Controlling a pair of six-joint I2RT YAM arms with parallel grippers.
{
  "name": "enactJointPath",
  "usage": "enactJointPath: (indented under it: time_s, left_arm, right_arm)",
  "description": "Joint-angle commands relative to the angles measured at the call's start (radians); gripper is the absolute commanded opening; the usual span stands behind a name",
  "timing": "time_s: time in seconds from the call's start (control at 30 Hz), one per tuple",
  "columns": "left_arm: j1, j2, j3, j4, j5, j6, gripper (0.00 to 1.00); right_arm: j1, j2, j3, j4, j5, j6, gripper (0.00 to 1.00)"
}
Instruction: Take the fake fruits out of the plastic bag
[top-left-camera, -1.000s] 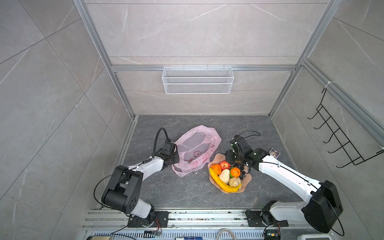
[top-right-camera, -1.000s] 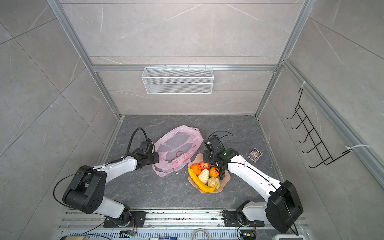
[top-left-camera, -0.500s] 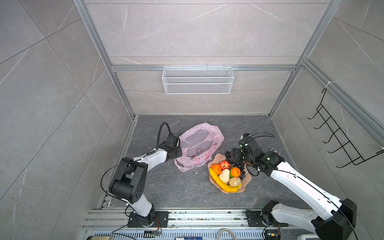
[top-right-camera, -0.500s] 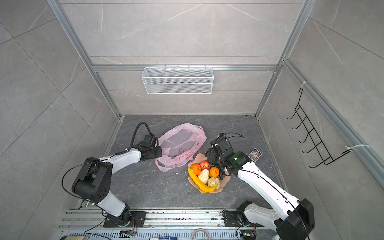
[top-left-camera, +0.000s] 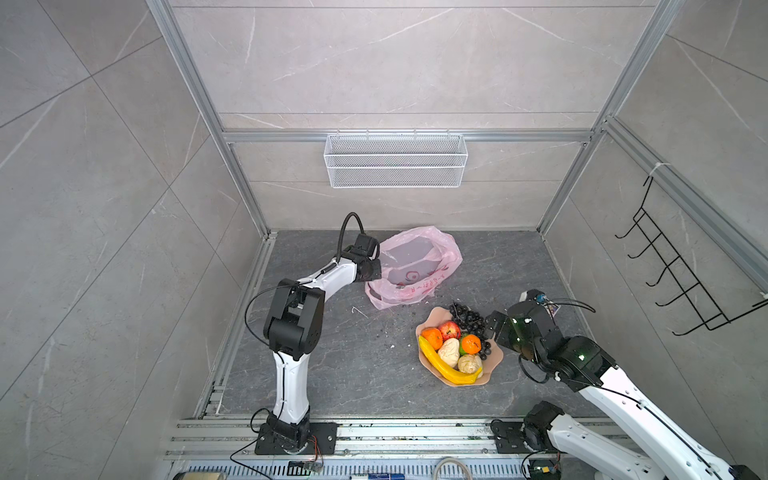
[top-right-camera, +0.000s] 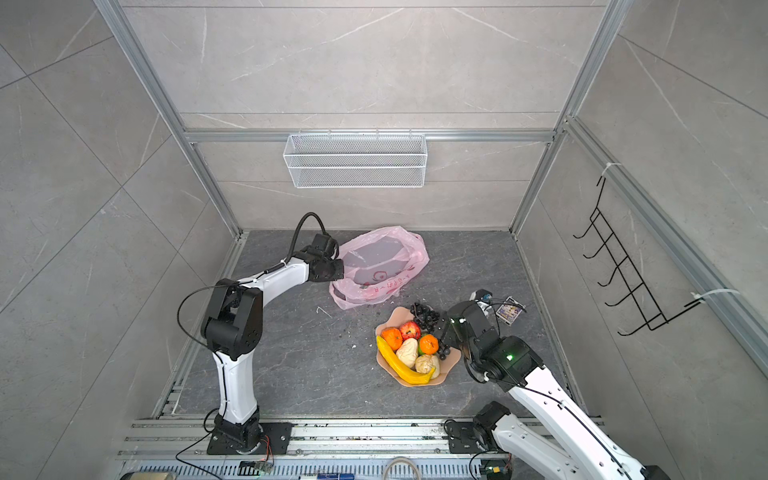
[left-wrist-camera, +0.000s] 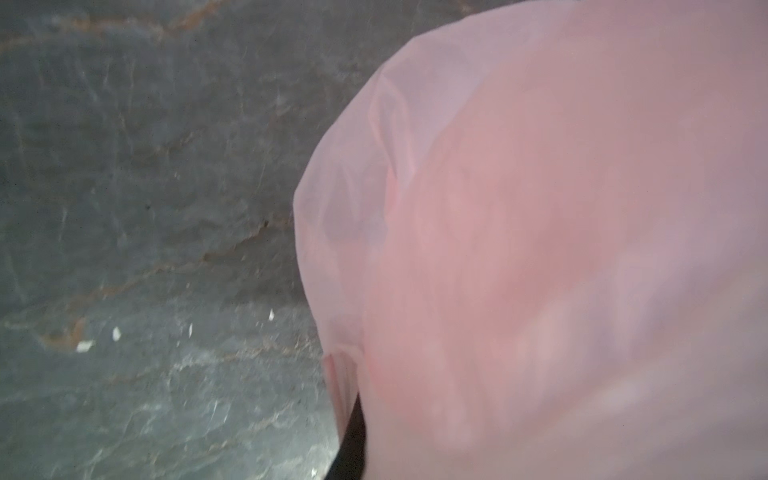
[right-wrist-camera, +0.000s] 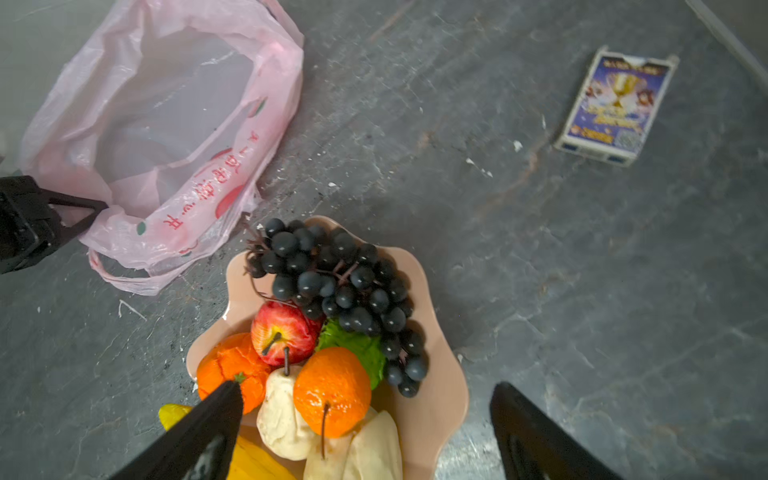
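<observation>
Your left gripper is clamped shut on the edge of the bag — your right gripper stands wide open, empty, above the fruit in the dish.

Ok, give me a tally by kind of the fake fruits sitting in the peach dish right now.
Banana: 1
Oranges: 2
Red apple: 1
Beige lumpy fruits: 2
Dark purple grape bunch: 1
Total: 7, all in the peach dish
</observation>
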Motion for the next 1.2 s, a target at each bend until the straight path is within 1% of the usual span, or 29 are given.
enactJointPath:
  time_s: [0.0,0.03,0.1,0.17,0.2,0.27,0.33,0.47,0.6,0.67,0.77,0.93,1.1,1.17]
  left_arm:
    - [-0.02,0.058,0.139,-0.096,-0.003,0.062,0.09]
    - [-0.024,0.074,0.171,-0.116,-0.004,0.068,0.12]
    - [-0.029,0.1,0.231,-0.165,-0.006,0.071,0.22]
    - [-0.03,0.107,0.264,-0.193,-0.007,0.064,0.37]
    - [-0.031,0.105,0.279,-0.214,-0.01,0.059,0.44]
    - [-0.031,0.094,0.303,-0.255,-0.01,0.047,0.52]
    - [-0.031,0.061,0.305,-0.288,-0.009,0.032,0.58]
    - [-0.031,-0.048,0.221,-0.283,-0.004,-0.002,0.62]
    - [-0.031,-0.175,0.065,-0.223,-0.011,-0.033,0.63]
    - [-0.031,-0.234,-0.018,-0.188,-0.019,-0.051,0.63]
    - [-0.031,-0.32,-0.137,-0.134,-0.025,-0.08,0.62]
    - [-0.031,-0.45,-0.323,-0.041,-0.035,-0.12,0.62]
    - [-0.03,-0.547,-0.438,-0.006,-0.057,-0.136,0.61]
    - [-0.03,-0.578,-0.466,-0.001,-0.068,-0.136,0.61]
  right_arm:
    - [-0.006,-0.053,-0.069,-0.054,0.032,0.104,0.98]
    - [-0.006,-0.061,-0.089,-0.047,0.026,0.119,0.99]
    - [-0.007,-0.074,-0.13,-0.042,0.018,0.159,0.99]
    - [-0.007,-0.087,-0.163,-0.022,0.005,0.185,0.99]
    - [-0.008,-0.094,-0.179,-0.014,0.001,0.191,0.99]
    - [-0.01,-0.108,-0.208,0.02,-0.021,0.227,0.99]
    - [-0.009,-0.121,-0.233,0.038,-0.029,0.254,0.99]
    - [-0.01,-0.15,-0.282,0.086,-0.052,0.283,0.98]
    - [-0.01,-0.205,-0.353,0.144,-0.068,0.318,0.98]
    - [-0.009,-0.23,-0.381,0.18,-0.076,0.319,0.96]
    - [-0.01,-0.247,-0.414,0.224,-0.084,0.325,0.89]
    - [-0.009,-0.226,-0.44,0.3,-0.083,0.311,0.77]
    - [-0.008,-0.18,-0.452,0.365,-0.078,0.3,0.68]
    - [-0.01,-0.153,-0.458,0.401,-0.087,0.297,0.62]
